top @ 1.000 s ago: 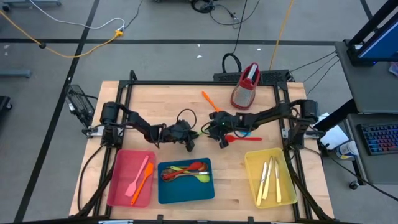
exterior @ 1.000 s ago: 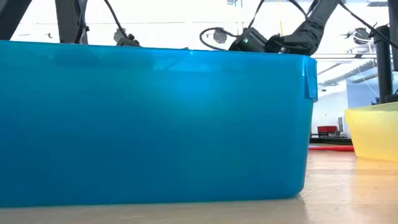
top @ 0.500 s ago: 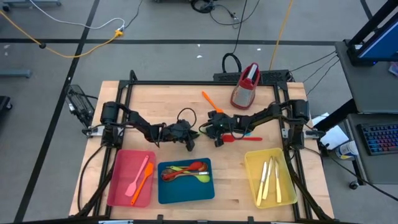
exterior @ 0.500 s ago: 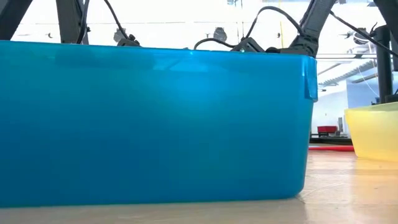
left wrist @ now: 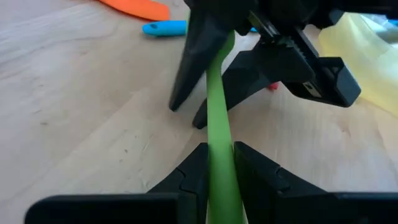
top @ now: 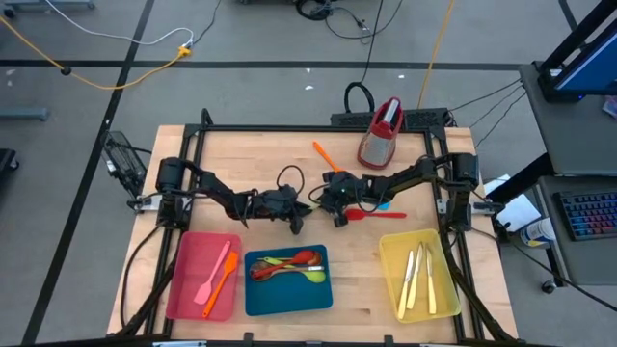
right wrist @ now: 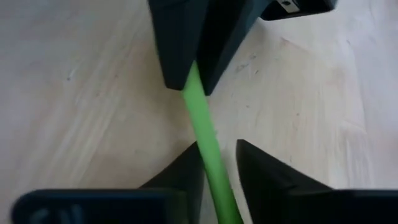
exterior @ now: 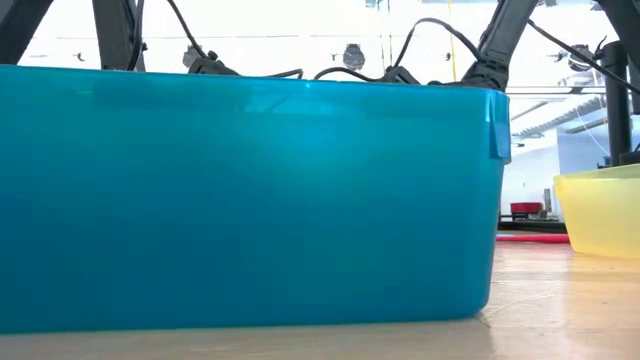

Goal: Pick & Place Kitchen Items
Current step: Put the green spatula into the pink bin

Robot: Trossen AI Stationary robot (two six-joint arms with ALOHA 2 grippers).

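Low down, blue tray (exterior: 250, 200) hides both grippers.

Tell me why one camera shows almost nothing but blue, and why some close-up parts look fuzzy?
Low view: the blue tray's wall stands right before the lens, hiding the table; the room behind is washed out bright. Left wrist view: the green utensil blurs toward the lens. Right wrist view: the nearest dark fingers are soft. High view: evenly lit, no glare.

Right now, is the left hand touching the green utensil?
Touching. The left wrist view shows the green utensil clamped between the left hand fingers, no gap either side.
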